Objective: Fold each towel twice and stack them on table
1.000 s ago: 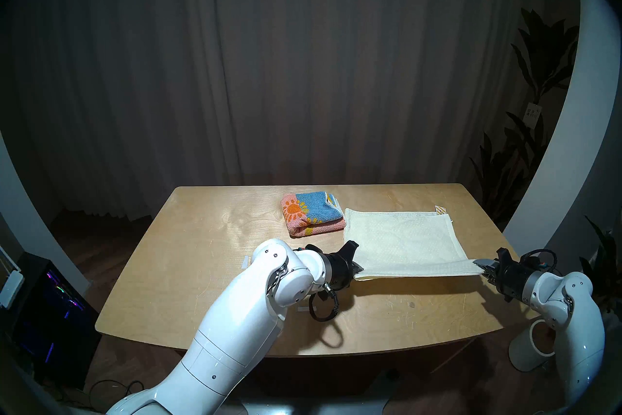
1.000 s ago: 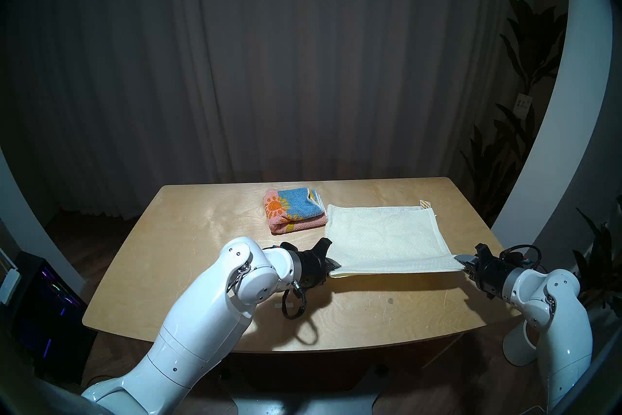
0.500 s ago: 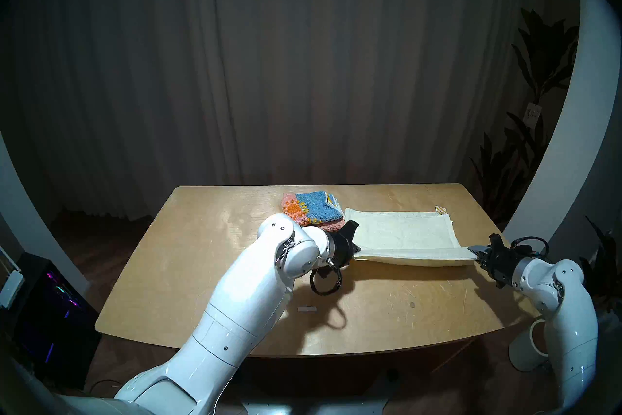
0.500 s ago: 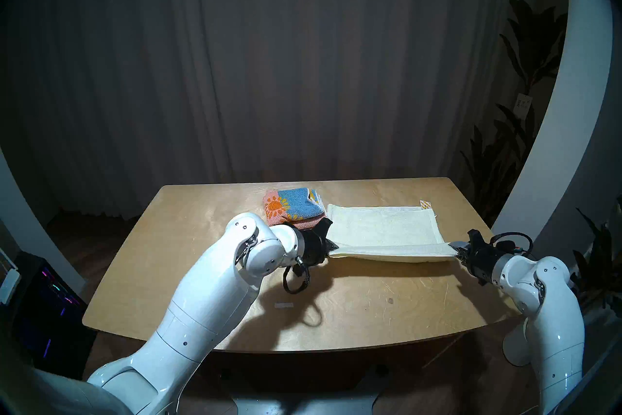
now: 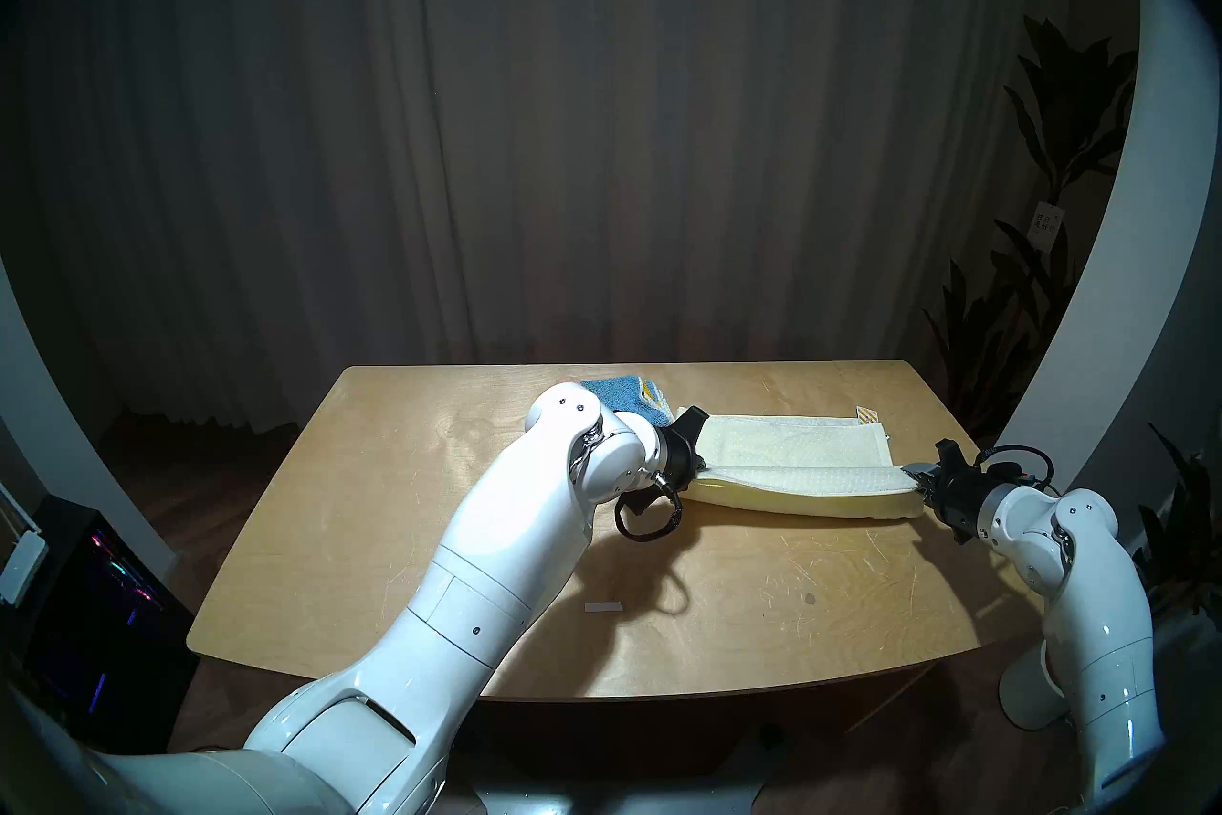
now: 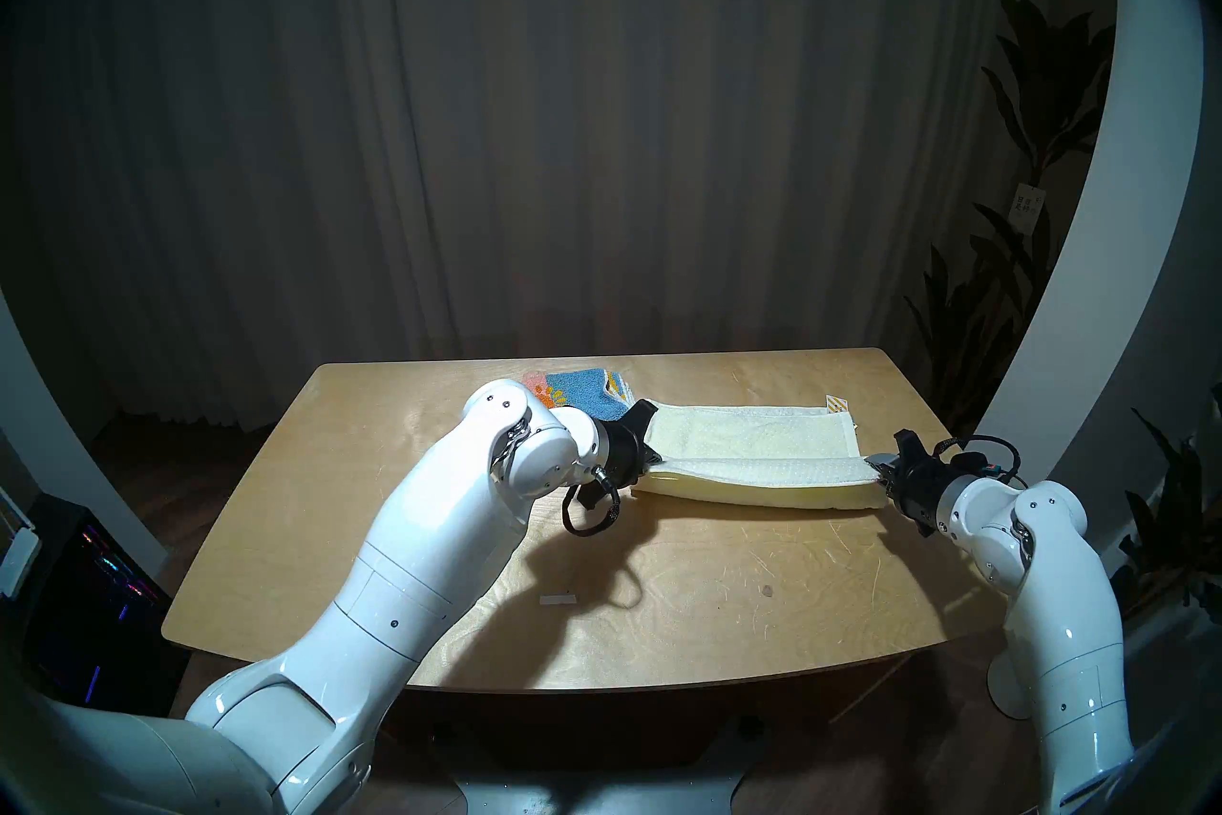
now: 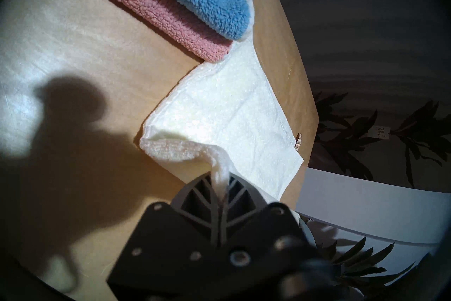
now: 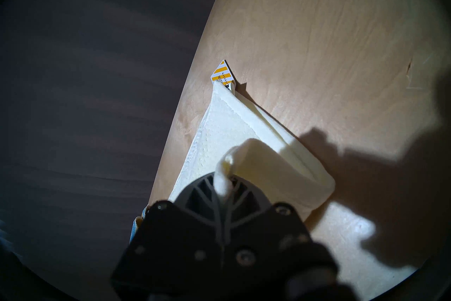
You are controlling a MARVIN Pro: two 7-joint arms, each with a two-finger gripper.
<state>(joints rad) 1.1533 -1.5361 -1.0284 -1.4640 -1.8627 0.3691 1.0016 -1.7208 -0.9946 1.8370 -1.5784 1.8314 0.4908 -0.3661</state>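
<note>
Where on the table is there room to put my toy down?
The table's left side is bare, and the front strip near the tape mark. The far middle is crowded: the colourful towel touches the cream towel, pinched by both hands.

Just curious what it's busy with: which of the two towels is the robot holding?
The plain cream towel. Both grippers pinch its near edge, left and right; the blue and pink towel lies folded, untouched.
</note>
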